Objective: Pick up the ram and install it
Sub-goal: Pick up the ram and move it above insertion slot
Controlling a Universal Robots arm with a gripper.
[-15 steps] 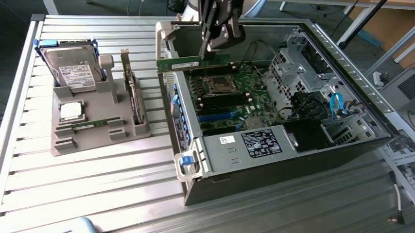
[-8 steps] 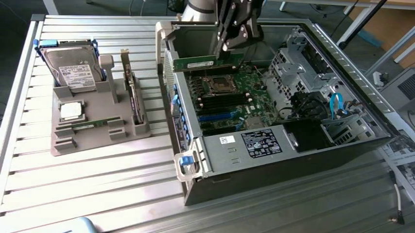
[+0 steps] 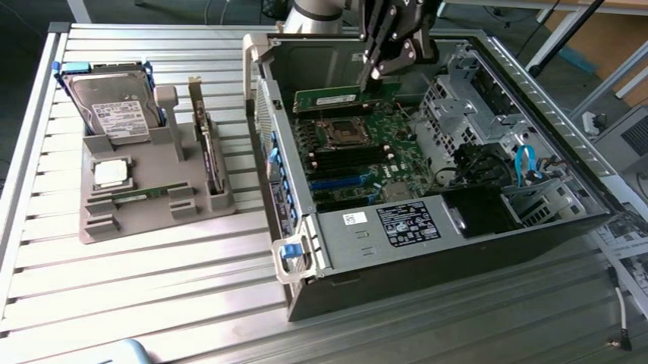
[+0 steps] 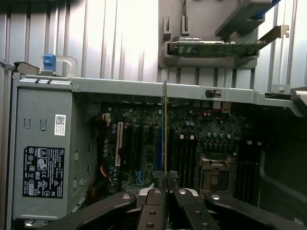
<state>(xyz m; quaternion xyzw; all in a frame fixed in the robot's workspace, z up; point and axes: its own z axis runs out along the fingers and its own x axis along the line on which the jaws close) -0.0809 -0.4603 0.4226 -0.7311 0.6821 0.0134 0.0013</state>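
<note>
Above the board (image 4: 139, 124), my gripper (image 4: 166, 179) is nearly closed on the ram (image 4: 165, 124): light, stiff, fragile; hold its edges.

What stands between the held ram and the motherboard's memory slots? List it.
Nothing visible. The pincer holds the ram inside the open case, above the motherboard; the dark memory slots beside the processor socket lie uncovered.

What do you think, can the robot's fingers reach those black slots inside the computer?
Probably yes. The fingers hold the ram over the open case, and nothing seems to lie between it and the memory slots beside the socket.
</note>
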